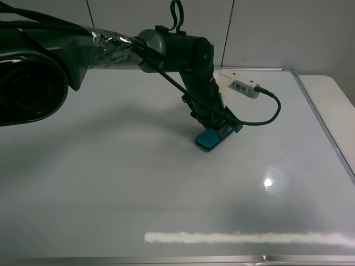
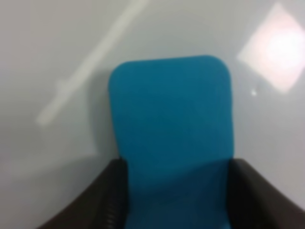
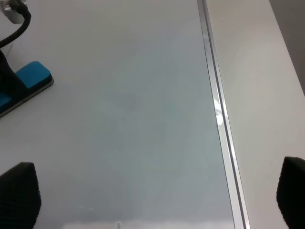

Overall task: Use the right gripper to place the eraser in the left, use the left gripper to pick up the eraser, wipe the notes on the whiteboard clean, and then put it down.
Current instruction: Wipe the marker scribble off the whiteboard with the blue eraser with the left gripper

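The teal-blue eraser (image 1: 209, 138) lies flat on the whiteboard (image 1: 111, 183), a little right of its middle. My left gripper (image 1: 217, 132) reaches down from the upper left and is shut on the eraser's far end. In the left wrist view the eraser (image 2: 171, 124) sits between the two black fingers (image 2: 105, 200). My right gripper (image 3: 157, 200) is open, its fingertips (image 3: 19, 191) wide apart above the whiteboard (image 3: 143, 119) near its right frame, with nothing between them. From there the eraser (image 3: 29, 78) shows off to one side. The notes are out of view.
The board's silver frame (image 3: 217, 105) runs along its right side, with white tabletop (image 1: 333, 105) beyond. A small white labelled box (image 1: 238, 86) and a looping black cable (image 1: 266, 119) hang off the left arm. A bright reflected streak (image 1: 244, 238) lies near the front edge.
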Motion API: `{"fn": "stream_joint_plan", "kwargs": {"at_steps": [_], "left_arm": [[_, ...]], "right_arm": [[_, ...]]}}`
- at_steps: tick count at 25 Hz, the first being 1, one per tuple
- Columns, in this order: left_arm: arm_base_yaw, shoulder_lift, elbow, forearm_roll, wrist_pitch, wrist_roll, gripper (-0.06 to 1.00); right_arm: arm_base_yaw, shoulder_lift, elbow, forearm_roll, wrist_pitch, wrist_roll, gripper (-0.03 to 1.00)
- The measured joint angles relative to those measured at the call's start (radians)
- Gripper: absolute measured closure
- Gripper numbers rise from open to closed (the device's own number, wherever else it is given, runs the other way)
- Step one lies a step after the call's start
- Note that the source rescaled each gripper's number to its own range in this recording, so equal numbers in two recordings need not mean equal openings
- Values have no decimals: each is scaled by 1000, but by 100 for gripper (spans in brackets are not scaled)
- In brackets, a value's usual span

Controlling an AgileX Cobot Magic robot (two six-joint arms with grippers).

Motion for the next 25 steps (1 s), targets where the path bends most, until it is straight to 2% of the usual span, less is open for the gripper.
{"fn": "stream_joint_plan", "kwargs": {"at_steps": [9,21,25], "left_arm": [[81,38,-26,-70,-11,1,94],[261,46,-35,-30,-72,4,94],[271,48,-56,-16,-41,4,94]], "right_arm": [[0,0,0,0,0,0,-3],[0,0,0,0,0,0,-3],[0,0,0,0,0,0,-3]]}}
